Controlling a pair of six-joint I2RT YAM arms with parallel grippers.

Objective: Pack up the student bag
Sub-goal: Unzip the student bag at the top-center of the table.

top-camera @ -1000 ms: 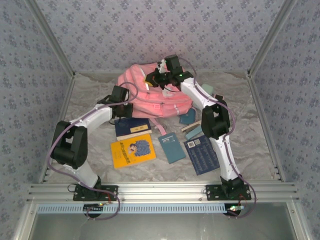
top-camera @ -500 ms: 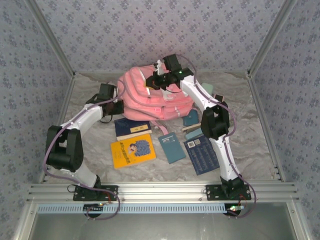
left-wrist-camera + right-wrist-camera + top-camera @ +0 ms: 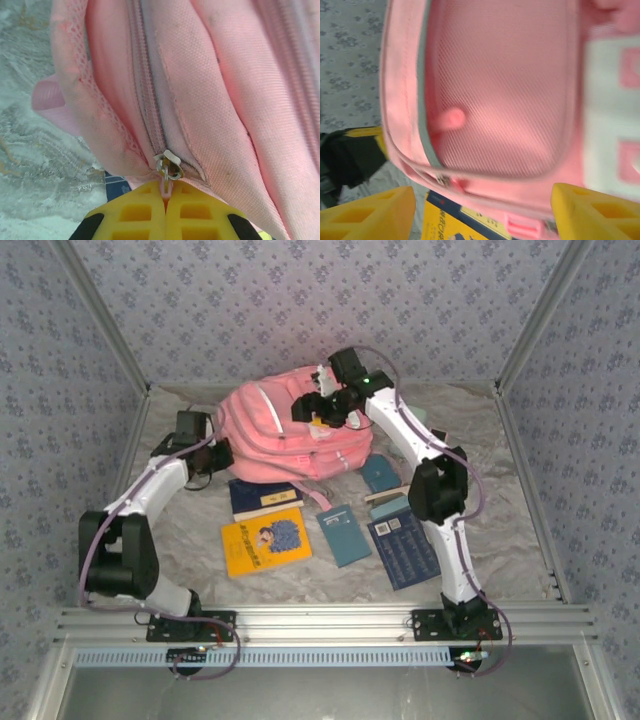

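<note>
The student bag (image 3: pixel 285 435) sits far-centre on the table (image 3: pixel 490 530), long axis left-right. The left gripper (image 3: pixel 166 200) is pinched on its zipper pull (image 3: pixel 168 166) at the left end. The right gripper (image 3: pixel 318 410) hangs wide apart, covering the bag's top-right.

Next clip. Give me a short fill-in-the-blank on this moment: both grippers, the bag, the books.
1. The fingers of the left gripper are ____ on the zipper pull of the student bag.
2. The fingers of the right gripper stand ____, with the bag between them.
3. The book with the cartoon cover is coloured ____.

Missing words: shut; open; yellow.
</note>
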